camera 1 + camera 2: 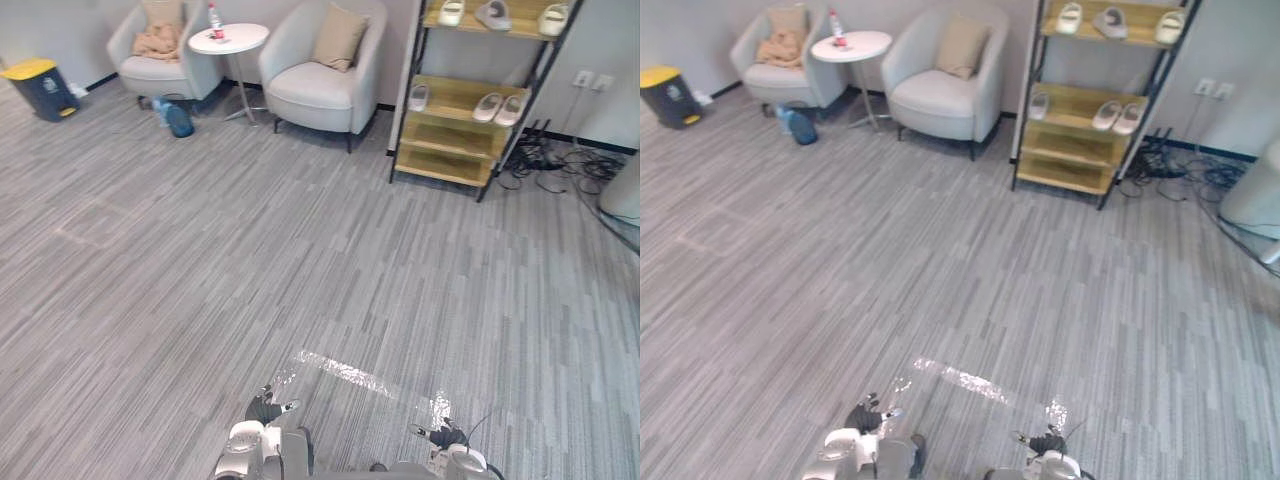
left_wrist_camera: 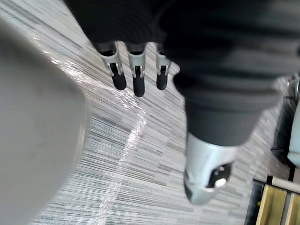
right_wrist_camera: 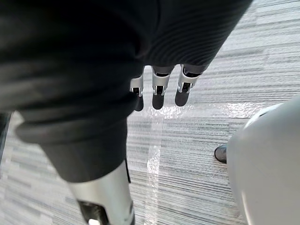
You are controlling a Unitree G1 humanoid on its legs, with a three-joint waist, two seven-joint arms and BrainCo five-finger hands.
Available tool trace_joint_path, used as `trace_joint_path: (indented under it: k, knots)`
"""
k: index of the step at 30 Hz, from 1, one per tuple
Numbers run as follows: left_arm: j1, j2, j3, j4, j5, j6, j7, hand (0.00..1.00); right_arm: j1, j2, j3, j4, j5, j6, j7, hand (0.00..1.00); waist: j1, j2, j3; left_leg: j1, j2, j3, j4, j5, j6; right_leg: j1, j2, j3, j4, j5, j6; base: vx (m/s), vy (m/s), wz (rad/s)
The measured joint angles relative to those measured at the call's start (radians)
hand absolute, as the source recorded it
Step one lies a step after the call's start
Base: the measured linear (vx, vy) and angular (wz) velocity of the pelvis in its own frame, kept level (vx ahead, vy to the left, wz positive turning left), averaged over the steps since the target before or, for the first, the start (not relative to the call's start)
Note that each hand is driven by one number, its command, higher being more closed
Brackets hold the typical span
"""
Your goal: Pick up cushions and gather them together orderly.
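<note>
In the left eye view a beige square fabric cushion [image 1: 338, 38] leans against the back of a pale grey upholstered armchair [image 1: 312, 95] at about 12 o'clock. A second beige cushion [image 1: 163, 12] stands in the matching grey armchair [image 1: 150, 72] at 11 o'clock, above a crumpled tan cloth [image 1: 155, 43]. A small round white desk [image 1: 229, 38] sits between the chairs. Both cushions are well apart from the left robot hand [image 1: 266, 408] and the right robot hand [image 1: 441, 436], which hang low at 6 o'clock over the grey striped floor [image 1: 200, 250]. The right eye view gives the same layout. In the left wrist view that hand's fingers [image 2: 136, 79] hang straight and slightly spread above the floor, holding nothing. The right wrist view shows the other hand the same way, empty. The cushions look light, soft and yielding, neither fragile nor slippery, so a fingertip pinch would probably only bunch the cover. A firm hold on the top edge, or a squeeze on opposite sides, should carry one without it sagging free.
</note>
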Motion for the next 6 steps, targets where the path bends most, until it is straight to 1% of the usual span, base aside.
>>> trace_joint_path:
  k: [2, 3, 4, 6]
  knots:
    - [-0.003, 0.004, -0.001, 0.003, 0.000, 0.000, 0.000, 0.00, 0.006, 0.009, 0.003, 0.000, 0.000, 0.001, 0.000, 0.00, 0.002, -0.015, -0.007, 0.011, -0.008, 0.018, -0.005, -0.001, 0.002, 0.004, -0.011, 0.004, -0.001, 0.003, 0.005, 0.20, 0.075, -0.13]
    - [-0.002, 0.005, -0.002, 0.006, 0.000, 0.001, 0.000, 0.00, 0.008, 0.010, 0.014, -0.001, 0.000, 0.000, 0.000, 0.00, 0.004, -0.019, -0.008, 0.028, -0.016, 0.024, -0.011, -0.002, 0.003, 0.021, -0.017, 0.005, -0.011, 0.005, 0.009, 0.16, 0.064, -0.13]
    - [0.001, 0.002, -0.002, 0.008, 0.000, 0.001, 0.000, 0.00, 0.011, 0.010, 0.019, -0.002, 0.000, -0.002, 0.000, 0.00, 0.004, -0.017, -0.009, 0.058, -0.028, 0.029, -0.028, -0.008, 0.014, 0.043, -0.028, 0.006, -0.029, 0.006, 0.013, 0.14, 0.060, -0.08]
    - [0.006, -0.004, -0.002, 0.008, 0.000, 0.002, 0.000, 0.00, 0.013, 0.010, 0.019, -0.002, 0.000, -0.002, 0.001, 0.00, 0.004, -0.011, -0.016, 0.078, -0.039, 0.037, -0.046, -0.011, 0.018, 0.060, -0.039, 0.007, -0.044, 0.005, 0.018, 0.09, 0.052, -0.06]
